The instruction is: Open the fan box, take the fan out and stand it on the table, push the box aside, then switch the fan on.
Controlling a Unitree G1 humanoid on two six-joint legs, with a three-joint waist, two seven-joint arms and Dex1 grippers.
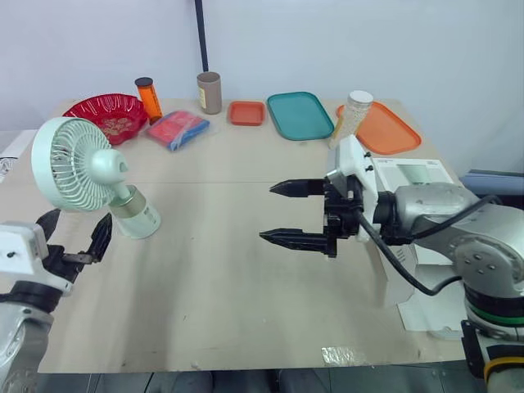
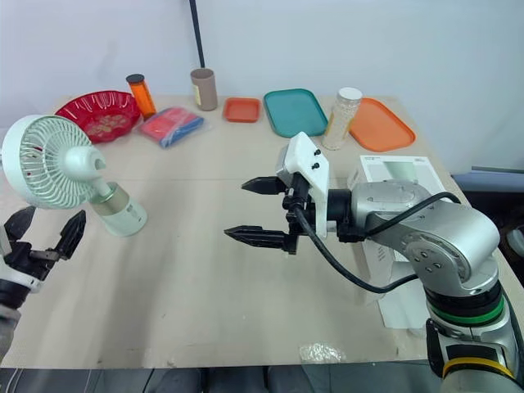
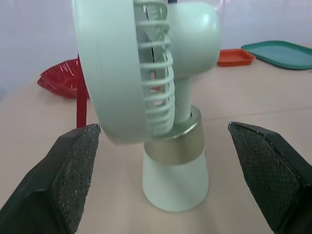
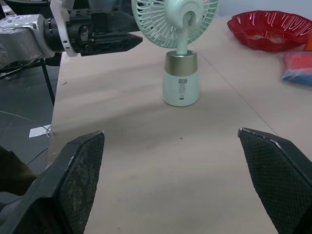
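- One step left, judging from the left eye view: switching on. Fan (image 1: 82, 176) upright on the table (image 1: 229, 278) at the left, fan box (image 1: 413, 176) off at the right edge.
- Right eye view: left gripper (image 2: 47, 229) wide open and empty, just beside the fan's base; right gripper (image 2: 239, 210) likewise spread, holding nothing, over mid-table.
- Left wrist view: frames the base between parted fingers (image 3: 68, 170), touching nothing.
- Right wrist view: faces the fan across bare tabletop; switch not discernible.

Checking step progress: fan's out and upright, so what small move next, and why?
Probably ease the open left gripper toward the base of the fan for the switch: it stands upright just ahead, and the box lies off to the right.
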